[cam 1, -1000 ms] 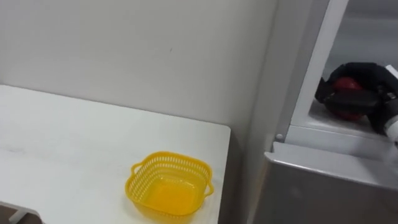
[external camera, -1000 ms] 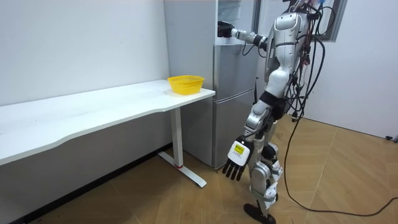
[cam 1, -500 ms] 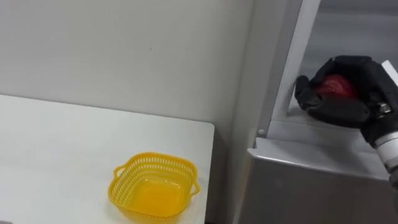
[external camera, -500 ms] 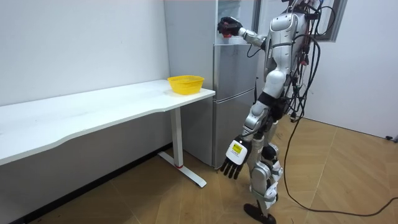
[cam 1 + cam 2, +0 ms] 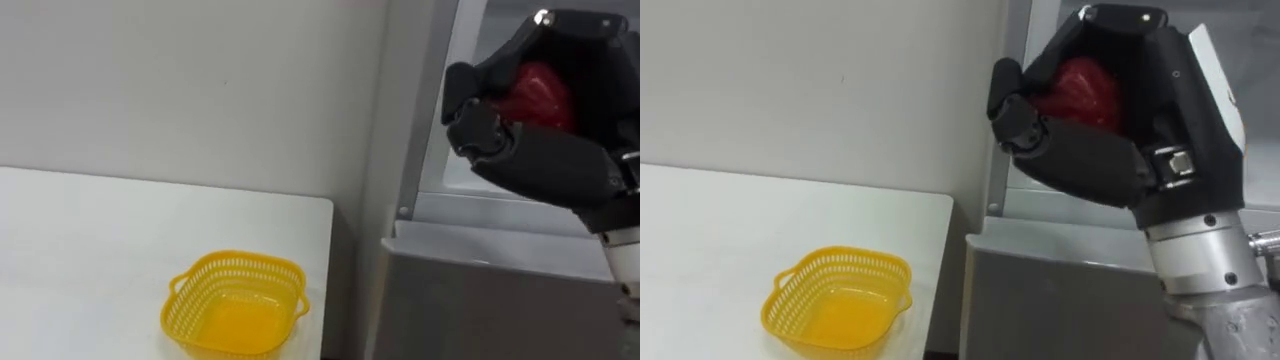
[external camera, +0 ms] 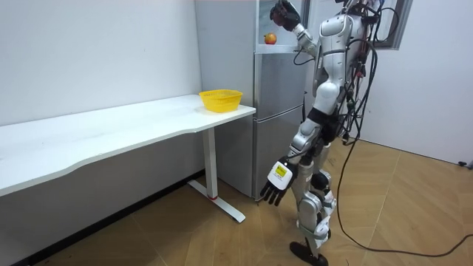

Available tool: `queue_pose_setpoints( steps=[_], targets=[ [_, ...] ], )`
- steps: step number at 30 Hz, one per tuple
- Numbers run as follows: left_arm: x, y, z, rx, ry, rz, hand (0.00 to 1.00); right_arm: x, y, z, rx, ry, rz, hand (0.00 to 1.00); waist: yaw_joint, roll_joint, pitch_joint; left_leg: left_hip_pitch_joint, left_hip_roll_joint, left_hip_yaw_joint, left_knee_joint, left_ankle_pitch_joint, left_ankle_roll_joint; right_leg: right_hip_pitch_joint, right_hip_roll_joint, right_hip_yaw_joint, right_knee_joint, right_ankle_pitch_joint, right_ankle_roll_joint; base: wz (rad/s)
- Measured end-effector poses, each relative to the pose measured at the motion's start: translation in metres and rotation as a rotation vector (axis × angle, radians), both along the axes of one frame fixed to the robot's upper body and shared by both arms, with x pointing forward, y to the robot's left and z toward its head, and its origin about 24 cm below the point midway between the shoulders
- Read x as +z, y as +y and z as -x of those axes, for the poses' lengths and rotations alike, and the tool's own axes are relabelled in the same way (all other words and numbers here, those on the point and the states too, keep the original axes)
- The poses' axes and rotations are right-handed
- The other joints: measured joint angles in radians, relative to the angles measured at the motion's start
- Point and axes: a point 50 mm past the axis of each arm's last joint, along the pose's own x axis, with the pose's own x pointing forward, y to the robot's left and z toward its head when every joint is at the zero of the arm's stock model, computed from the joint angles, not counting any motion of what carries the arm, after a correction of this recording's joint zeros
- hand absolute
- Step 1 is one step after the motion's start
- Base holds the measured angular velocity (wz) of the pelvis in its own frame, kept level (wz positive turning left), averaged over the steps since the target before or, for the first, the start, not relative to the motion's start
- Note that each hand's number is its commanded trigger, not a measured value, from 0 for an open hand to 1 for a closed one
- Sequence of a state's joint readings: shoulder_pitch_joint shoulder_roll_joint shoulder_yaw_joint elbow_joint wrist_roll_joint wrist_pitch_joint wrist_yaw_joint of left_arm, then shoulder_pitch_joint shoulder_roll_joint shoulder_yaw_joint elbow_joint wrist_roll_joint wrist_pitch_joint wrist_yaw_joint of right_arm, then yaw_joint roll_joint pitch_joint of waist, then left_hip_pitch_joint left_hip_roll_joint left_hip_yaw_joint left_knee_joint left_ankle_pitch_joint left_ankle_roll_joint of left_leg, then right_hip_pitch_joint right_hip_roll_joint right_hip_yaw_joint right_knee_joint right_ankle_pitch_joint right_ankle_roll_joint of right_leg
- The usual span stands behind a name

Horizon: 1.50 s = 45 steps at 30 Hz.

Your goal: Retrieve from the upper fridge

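Up in front of the open upper fridge compartment, the red fruit (image 5: 1085, 90) sits in the right hand (image 5: 1090, 160), w/ fingers & thumb curled round it, clamped tight. Fruit looks roundish & is mostly covered, so no clear long axis; can't tell which way it points. Hand is held high, above the fridge (image 6: 277, 111) lower door. Room view: a 2nd fruit (image 6: 270, 38), orange-red, sits on the shelf inside. Left & lower, a yellow basket (image 5: 235, 262) stands upright near the right end of the white bench (image 5: 80, 250), close to the fridge side. Left hand (image 6: 273, 185) hangs low by the thigh, fingers straight & spread.
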<state>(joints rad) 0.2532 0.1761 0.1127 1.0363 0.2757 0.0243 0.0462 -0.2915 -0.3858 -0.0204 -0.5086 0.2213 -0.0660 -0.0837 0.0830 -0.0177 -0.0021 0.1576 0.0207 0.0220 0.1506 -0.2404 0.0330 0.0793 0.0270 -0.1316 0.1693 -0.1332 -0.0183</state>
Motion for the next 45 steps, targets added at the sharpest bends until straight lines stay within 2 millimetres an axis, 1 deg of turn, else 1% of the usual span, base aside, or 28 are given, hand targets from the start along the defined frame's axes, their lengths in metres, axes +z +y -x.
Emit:
queue_pose_setpoints(
  steps=[1,2,3,6,8,11,14,16,17,18,19,20,21,23,25,27,28,30,31,32,33,36,38,40,41,43,44,45],
  targets=[
    [0.0,-0.001,0.0,0.0,0.002,0.003,0.0,0.001,0.001,0.002,0.007,-0.006,0.006,1.0,-0.004,0.002,-0.0004,-0.001,0.0,0.0,-0.001,-0.001,0.0,-0.002,0.0,0.0,0.0,0.0,0.0,0.0],
    [-0.001,-0.002,0.001,-0.008,0.005,0.008,0.0,0.002,0.004,0.007,0.024,-0.022,0.019,1.0,-0.003,0.002,-0.0086,-0.009,0.0,0.002,-0.001,-0.001,0.0,-0.011,0.0,0.0,0.002,0.001,-0.001,-0.04],
    [-0.001,-0.003,0.002,-0.014,0.013,0.017,0.0,0.003,0.007,0.012,0.04,-0.041,0.039,1.0,0.001,0.008,-0.0082,-0.01,0.001,0.002,0.0,-0.001,0.0,-0.011,0.001,0.003,0.002,0.001,-0.002,-0.05],
    [-0.003,-0.004,0.007,-0.011,0.039,0.031,0.0,0.001,0.02,0.019,0.095,-0.068,0.077,1.0,-0.006,0.015,-0.0097,-0.01,0.002,0.005,0.001,-0.001,0.0,-0.013,0.002,0.004,0.001,0.002,-0.003,-0.01],
    [-0.004,-0.005,0.006,-0.01,0.043,0.033,0.0,-0.001,0.024,0.02,0.119,-0.064,0.11,1.0,-0.008,0.015,-0.0091,-0.013,0.002,0.005,0.001,-0.001,0.0,-0.015,0.002,0.003,0.001,0.002,-0.003,0.0],
    [-0.005,-0.005,0.009,-0.007,0.055,0.035,0.0,-0.003,0.029,0.02,0.156,-0.055,0.138,1.0,0.001,0.015,-0.0093,-0.013,0.002,0.005,0.001,-0.001,0.0,-0.015,0.002,0.003,0.002,0.002,-0.003,0.0],
    [-0.006,-0.007,0.011,-0.023,0.068,0.04,0.0,-0.007,0.039,0.021,0.21,-0.04,0.157,1.0,0.005,0.014,-0.0081,-0.011,0.002,0.006,0.006,-0.001,0.0,-0.014,0.002,0.007,0.002,0.002,-0.003,0.0],
    [-0.006,-0.009,0.009,-0.041,0.068,0.042,0.0,-0.01,0.046,0.021,0.23,-0.037,0.179,1.0,0.006,0.008,-0.0074,-0.012,0.002,0.007,0.005,-0.001,0.0,-0.015,0.003,0.007,0.002,0.002,-0.003,0.0],
    [-0.006,-0.01,0.008,-0.057,0.068,0.041,0.0,-0.012,0.051,0.022,0.241,-0.033,0.204,1.0,0.011,0.002,-0.0054,-0.013,0.002,0.007,-0.001,-0.001,-0.001,-0.016,0.003,0.007,0.002,0.002,-0.003,0.0],
    [-0.006,-0.01,0.006,-0.068,0.067,0.041,0.0,-0.015,0.056,0.022,0.254,-0.025,0.233,1.0,0.019,-0.005,-0.0043,-0.016,0.002,0.007,-0.001,-0.001,-0.001,-0.018,0.004,0.007,0.002,0.002,-0.003,0.0],
    [-0.006,-0.01,0.005,-0.07,0.066,0.041,0.0,-0.016,0.058,0.022,0.262,-0.021,0.246,1.0,0.024,-0.012,-0.0069,-0.019,0.002,0.007,-0.001,-0.001,-0.001,-0.021,0.004,0.007,0.002,0.002,-0.004,-0.05],
    [-0.006,-0.01,0.002,-0.072,0.06,0.042,0.0,-0.019,0.064,0.023,0.275,-0.014,0.278,1.0,0.036,-0.02,-0.0078,-0.026,0.003,0.01,0.0,-0.002,-0.002,-0.029,0.006,0.006,0.002,0.005,-0.008,-0.05],
    [-0.006,-0.009,-0.002,-0.075,0.052,0.043,0.0,-0.023,0.069,0.023,0.298,0.001,0.305,1.0,0.05,-0.027,-0.0055,-0.025,0.003,0.012,0.001,-0.002,-0.003,-0.029,0.007,0.002,0.002,0.006,-0.009,-0.04],
    [-0.005,-0.007,-0.004,-0.084,0.051,0.045,0.0,-0.028,0.078,0.024,0.332,0.024,0.352,1.0,0.063,-0.037,-0.006,-0.025,0.003,0.011,0.002,-0.002,-0.003,-0.027,0.007,-0.006,0.001,0.006,-0.009,0.03],
    [-0.004,-0.005,-0.008,-0.1,0.046,0.044,0.0,-0.032,0.084,0.026,0.372,0.039,0.38,1.0,0.071,-0.04,-0.0042,-0.025,0.003,0.008,0.003,-0.002,-0.003,-0.027,0.006,-0.009,0.001,0.006,-0.009,0.05],
    [-0.004,-0.005,-0.008,-0.098,0.051,0.045,0.0,-0.036,0.09,0.027,0.399,0.061,0.408,1.0,0.087,-0.041,-0.0026,-0.025,0.003,0.005,0.004,-0.002,-0.003,-0.025,0.005,-0.011,-0.001,0.006,-0.009,0.0],
    [-0.004,-0.005,-0.009,-0.098,0.051,0.045,0.0,-0.037,0.091,0.027,0.403,0.064,0.417,1.0,0.088,-0.041,-0.0017,-0.024,0.003,0.003,0.004,-0.002,-0.003,-0.024,0.004,-0.012,-0.001,0.006,-0.009,0.1],
    [-0.004,-0.005,-0.011,-0.1,0.05,0.058,0.0,-0.043,0.091,0.022,0.41,0.098,0.44,1.0,0.09,-0.041,0.0044,-0.023,0.003,-0.007,0.011,-0.002,-0.003,-0.012,0.002,-0.012,-0.003,0.006,-0.009,0.2],
    [-0.004,-0.005,-0.011,-0.1,0.049,0.06,0.0,-0.046,0.09,0.019,0.408,0.111,0.445,1.0,0.091,-0.041,0.0045,-0.023,0.003,-0.012,0.011,-0.002,-0.003,-0.012,0.002,-0.011,-0.003,0.006,-0.009,0.22],
    [-0.004,-0.004,-0.012,-0.102,0.048,0.06,0.0,-0.05,0.089,0.014,0.403,0.138,0.461,1.0,0.093,-0.042,0.0064,-0.025,0.003,-0.018,0.009,-0.002,-0.003,-0.012,0.001,-0.013,-0.002,0.005,-0.009,0.15],
    [-0.004,-0.003,-0.01,-0.092,0.052,0.063,0.0,-0.055,0.087,0.009,0.381,0.166,0.485,1.0,0.1,-0.044,0.0093,-0.027,0.003,-0.025,0.008,-0.002,-0.003,-0.011,0.0,-0.026,-0.002,0.005,-0.009,0.12],
    [-0.003,-0.002,-0.009,-0.08,0.052,0.072,0.0,-0.062,0.078,-0.001,0.318,0.22,0.53,1.0,0.112,-0.047,0.0107,-0.032,0.001,-0.038,0.007,-0.002,-0.003,-0.011,-0.004,-0.063,-0.002,0.005,-0.009,0.12],
    [-0.003,-0.002,-0.007,-0.077,0.057,0.073,0.0,-0.064,0.074,-0.005,0.295,0.238,0.528,1.0,0.115,-0.048,0.0112,-0.036,0.0,-0.048,0.01,-0.002,-0.003,-0.011,-0.006,-0.068,-0.002,0.005,-0.008,0.17],
    [-0.004,-0.002,-0.004,-0.072,0.065,0.072,0.0,-0.069,0.07,-0.012,0.278,0.267,0.527,1.0,0.115,-0.052,0.0132,-0.039,0.0,-0.052,0.014,-0.002,-0.003,-0.009,-0.007,-0.082,-0.002,0.005,-0.008,0.16],
    [-0.004,-0.002,-0.003,-0.069,0.065,0.071,0.0,-0.074,0.066,-0.018,0.265,0.3,0.526,1.0,0.116,-0.059,0.0157,-0.041,-0.001,-0.056,0.018,-0.002,-0.003,-0.007,-0.007,-0.091,-0.002,0.005,-0.008,0.09],
    [-0.004,-0.002,-0.001,-0.067,0.068,0.067,0.0,-0.083,0.061,-0.028,0.234,0.351,0.519,1.0,0.122,-0.067,0.0192,-0.042,0.001,-0.057,0.019,-0.002,-0.003,-0.007,-0.007,-0.092,-0.002,0.005,-0.008,0.03],
    [-0.004,-0.002,0.0,-0.066,0.072,0.068,0.0,-0.088,0.058,-0.035,0.21,0.382,0.513,1.0,0.124,-0.071,0.0197,-0.043,0.002,-0.057,0.02,-0.002,-0.003,-0.007,-0.008,-0.092,-0.003,0.005,-0.008,0.0],
    [-0.004,-0.001,0.004,-0.06,0.08,0.07,0.0,-0.093,0.053,-0.039,0.184,0.41,0.5,1.0,0.129,-0.074,0.0178,-0.042,0.002,-0.057,0.02,-0.002,-0.003,-0.005,-0.008,-0.095,-0.003,0.005,-0.008,0.0]
  ],
)
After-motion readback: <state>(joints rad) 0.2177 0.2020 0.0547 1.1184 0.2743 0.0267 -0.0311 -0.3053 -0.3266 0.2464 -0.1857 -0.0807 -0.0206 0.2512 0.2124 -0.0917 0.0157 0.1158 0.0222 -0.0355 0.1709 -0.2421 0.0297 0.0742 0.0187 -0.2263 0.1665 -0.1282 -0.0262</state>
